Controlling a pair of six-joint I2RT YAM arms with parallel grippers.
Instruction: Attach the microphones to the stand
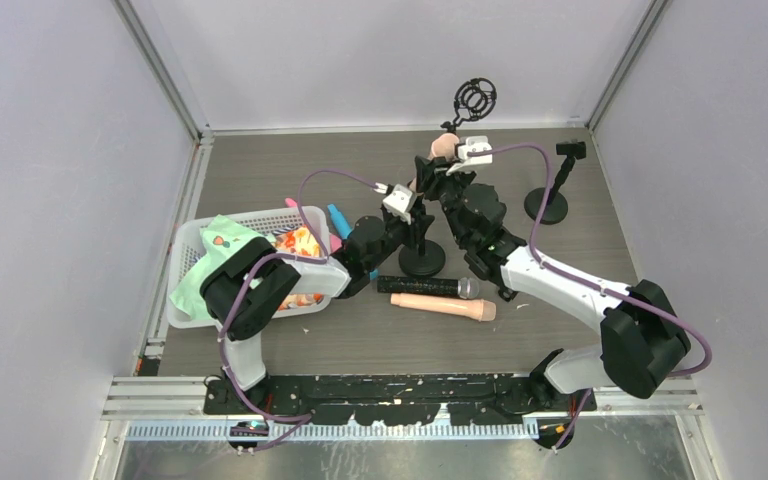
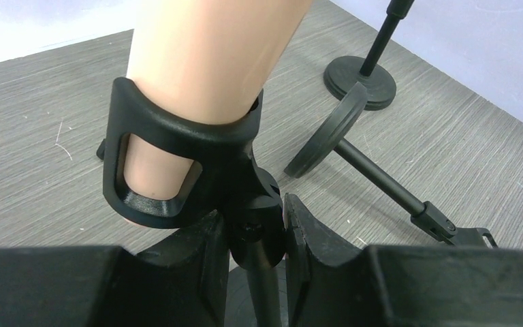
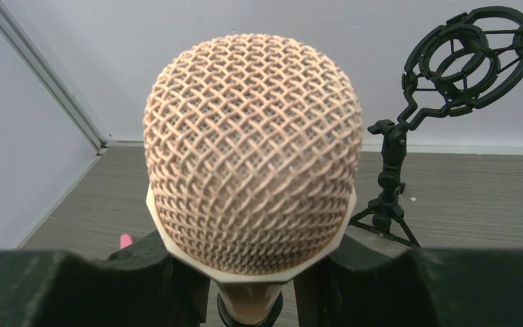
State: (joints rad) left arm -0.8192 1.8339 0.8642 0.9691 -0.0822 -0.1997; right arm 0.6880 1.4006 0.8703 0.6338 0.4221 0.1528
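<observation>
A peach microphone (image 1: 444, 146) stands upright with its lower body in the black clip (image 2: 177, 122) of the round-based stand (image 1: 422, 260). My right gripper (image 3: 252, 300) is shut on its neck, just under the mesh head (image 3: 252, 170). My left gripper (image 2: 255, 218) is shut on the stand's swivel joint (image 2: 262, 228) directly below the clip. A black microphone (image 1: 430, 286) with a silver head and a second peach microphone (image 1: 445, 306) lie on the table in front of the stand's base. A blue microphone (image 1: 338, 218) lies just right of the basket.
A white basket (image 1: 188, 262) with cloth and toys sits at the left. Another round-based stand (image 1: 550, 205) is at the right, a tripod stand with a ring shock mount (image 3: 466, 58) at the back. A third stand (image 2: 374, 180) lies tipped over.
</observation>
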